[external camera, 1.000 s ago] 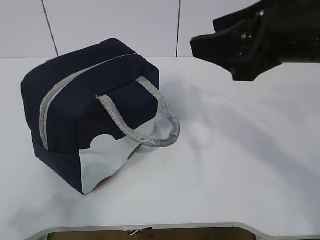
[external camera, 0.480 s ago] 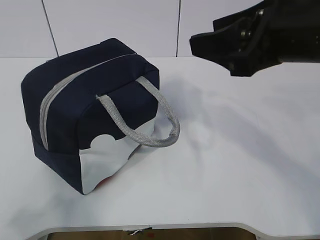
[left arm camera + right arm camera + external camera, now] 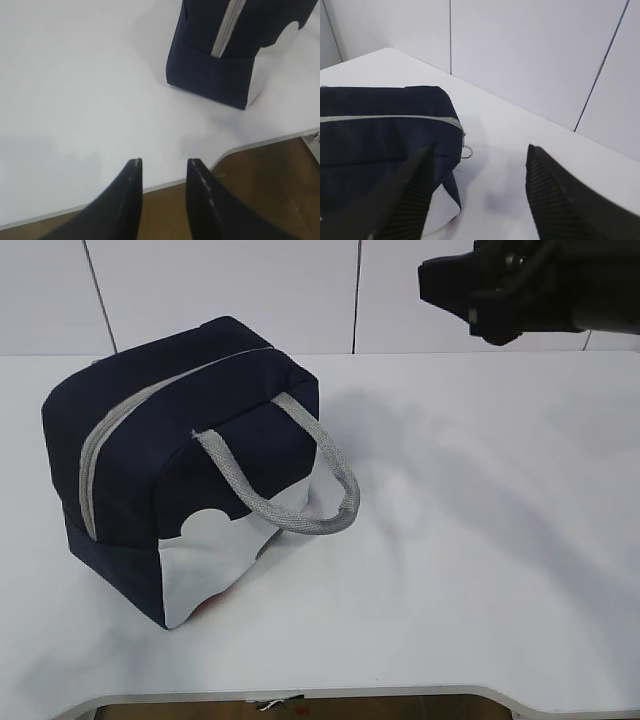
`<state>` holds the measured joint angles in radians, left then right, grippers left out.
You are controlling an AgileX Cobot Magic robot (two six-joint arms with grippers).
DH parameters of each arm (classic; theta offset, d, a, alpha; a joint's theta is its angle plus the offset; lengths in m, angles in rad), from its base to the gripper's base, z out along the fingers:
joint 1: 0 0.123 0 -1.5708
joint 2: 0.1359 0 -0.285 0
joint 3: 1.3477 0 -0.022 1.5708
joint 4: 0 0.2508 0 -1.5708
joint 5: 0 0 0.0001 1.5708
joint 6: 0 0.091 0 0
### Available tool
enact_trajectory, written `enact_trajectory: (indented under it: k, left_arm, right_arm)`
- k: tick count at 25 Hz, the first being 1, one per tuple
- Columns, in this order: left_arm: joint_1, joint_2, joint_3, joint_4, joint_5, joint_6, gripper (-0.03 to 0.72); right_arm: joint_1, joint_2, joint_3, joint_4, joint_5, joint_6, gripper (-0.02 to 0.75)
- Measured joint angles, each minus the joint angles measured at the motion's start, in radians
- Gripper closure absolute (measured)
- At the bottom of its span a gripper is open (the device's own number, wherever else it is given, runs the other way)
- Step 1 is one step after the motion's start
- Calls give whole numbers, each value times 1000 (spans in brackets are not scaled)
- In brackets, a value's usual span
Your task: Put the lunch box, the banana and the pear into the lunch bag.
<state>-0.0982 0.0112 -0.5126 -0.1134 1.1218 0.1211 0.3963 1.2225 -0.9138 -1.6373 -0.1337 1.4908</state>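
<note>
The navy lunch bag (image 3: 180, 440) stands on the left of the white table, its grey zipper (image 3: 95, 455) closed along the top and a grey handle (image 3: 325, 485) hanging down the front. The left wrist view shows the bag's end (image 3: 220, 65), and the right wrist view shows its top (image 3: 380, 135) with the ring pull (image 3: 466, 151). My right gripper (image 3: 445, 285) hangs high at the back right, open and empty (image 3: 479, 149). Over the table's front edge, my left gripper (image 3: 165, 161) is open with nothing between its fingers. The lunch box, banana and pear are out of view.
The white table's front edge (image 3: 300, 695) has a cutout, which appears in the left wrist view as a curved rim (image 3: 225, 150) above brown floor. A white panelled wall (image 3: 230, 290) stands behind the table.
My right gripper has risen and drawn back toward the upper right. The lunch bag has not moved.
</note>
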Motion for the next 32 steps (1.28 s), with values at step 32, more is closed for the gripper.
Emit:
enact_trajectory:
  k: [32]
  left_arm:
    - [0,0,0,0,0,0,461]
  right_arm:
    - [79,0,2,1180,326,-1102,260]
